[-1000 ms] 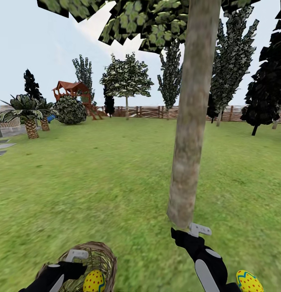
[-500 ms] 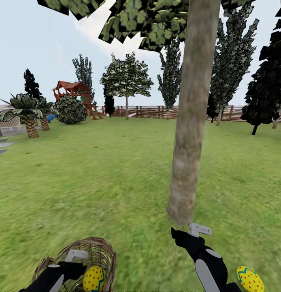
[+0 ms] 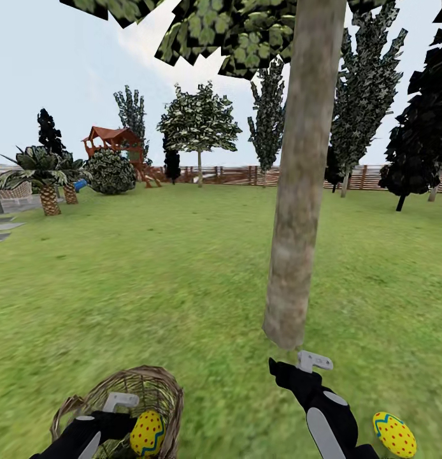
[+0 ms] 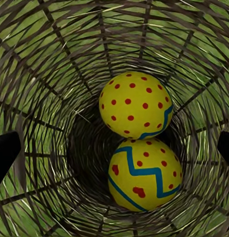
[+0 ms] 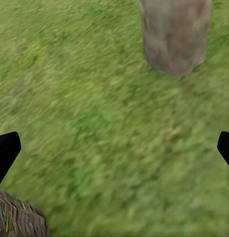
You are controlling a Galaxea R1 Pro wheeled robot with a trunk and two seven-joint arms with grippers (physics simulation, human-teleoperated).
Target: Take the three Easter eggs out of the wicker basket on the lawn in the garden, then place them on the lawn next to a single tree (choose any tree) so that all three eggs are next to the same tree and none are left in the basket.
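Observation:
The wicker basket [image 3: 154, 389] sits on the lawn [image 3: 151, 287] at the bottom left of the head view. My left gripper [image 3: 121, 404] hangs over its mouth, open. In the left wrist view two yellow Easter eggs lie inside, one with red dots [image 4: 134, 103] and one with a blue zigzag [image 4: 144, 175], between the spread fingertips [image 4: 5, 155] of the left gripper [image 4: 114, 148]. A third egg [image 3: 394, 435] lies on the grass to the right of my right arm. My right gripper [image 3: 312, 362] is open and empty just short of the tree [image 3: 302, 191] base [image 5: 176, 34].
Palms [image 3: 46, 175], a bush [image 3: 111, 172] and a red playhouse [image 3: 116, 143] stand far left. A wooden fence [image 3: 246, 175] and dark columnar trees [image 3: 364, 95] line the back. Grey paving [image 3: 1, 226] shows at the left edge. The basket rim [image 5: 18, 219] edges into the right wrist view.
The whole picture has shifted slightly upward, so the camera moved. The basket and the egg on the grass sit a little higher in view. Both grippers hold the same pose.

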